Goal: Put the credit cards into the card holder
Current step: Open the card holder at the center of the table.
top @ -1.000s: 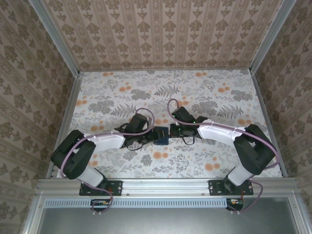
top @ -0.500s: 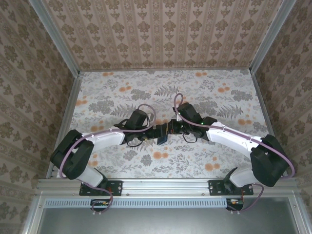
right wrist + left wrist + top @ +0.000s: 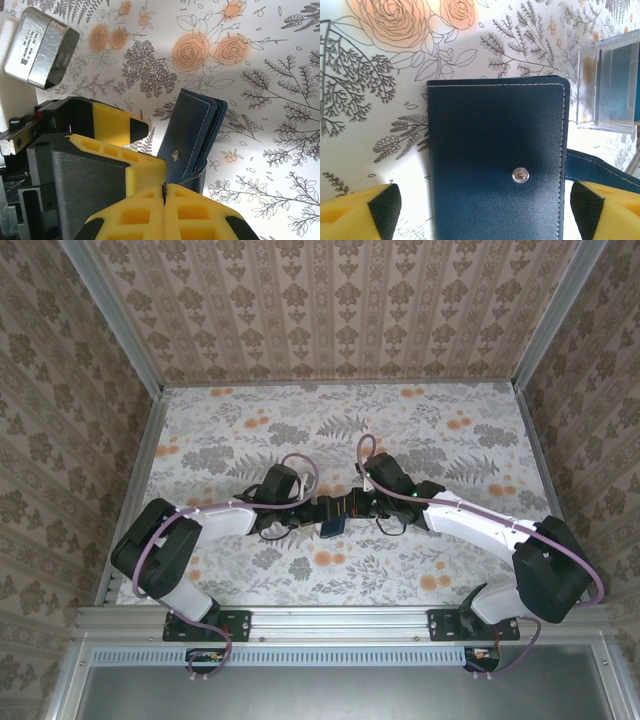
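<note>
- Label (image 3: 30,39) on the end face of the silver housing (image 3: 50,52), upper left of the right wrist view: several lines of small dark print on white, with a small square code mark beside them. The print is too small to read.
- No other lettering, brand or number can be read.

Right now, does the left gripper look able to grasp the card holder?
Probably yes. The left gripper has its jaws wide open, a finger on either side of the card holder, and nothing else lies between. The right gripper, shut by its flap, is clear of that gap.
</note>
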`<state>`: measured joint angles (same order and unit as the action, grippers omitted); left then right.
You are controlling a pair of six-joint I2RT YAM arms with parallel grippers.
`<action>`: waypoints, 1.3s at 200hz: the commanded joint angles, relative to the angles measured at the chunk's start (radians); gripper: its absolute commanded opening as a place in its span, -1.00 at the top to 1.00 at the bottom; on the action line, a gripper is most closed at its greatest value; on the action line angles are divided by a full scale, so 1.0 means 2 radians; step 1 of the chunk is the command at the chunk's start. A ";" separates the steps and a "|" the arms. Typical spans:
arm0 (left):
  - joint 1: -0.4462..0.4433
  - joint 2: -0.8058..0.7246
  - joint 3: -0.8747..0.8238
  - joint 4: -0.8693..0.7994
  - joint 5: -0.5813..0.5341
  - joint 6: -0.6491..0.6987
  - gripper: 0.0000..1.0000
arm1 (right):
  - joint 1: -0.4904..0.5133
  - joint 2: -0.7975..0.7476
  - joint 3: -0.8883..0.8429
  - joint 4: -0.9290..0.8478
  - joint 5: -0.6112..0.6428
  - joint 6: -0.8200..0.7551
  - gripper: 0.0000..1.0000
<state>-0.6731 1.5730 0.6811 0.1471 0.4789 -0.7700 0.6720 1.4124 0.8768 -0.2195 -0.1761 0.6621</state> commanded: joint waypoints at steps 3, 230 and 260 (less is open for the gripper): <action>0.000 -0.008 0.004 0.014 0.027 0.017 -0.82 | -0.002 -0.028 0.009 -0.011 -0.003 0.000 1.00; 0.004 -0.006 -0.002 -0.007 0.000 0.038 0.43 | -0.009 -0.024 0.025 -0.063 0.038 -0.027 1.00; 0.008 -0.013 -0.001 -0.012 0.002 0.039 0.46 | -0.015 -0.028 0.018 -0.074 0.057 -0.035 1.00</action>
<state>-0.6693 1.5620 0.6998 0.1837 0.5232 -0.7029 0.6552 1.3697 0.8951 -0.3115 -0.1204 0.6243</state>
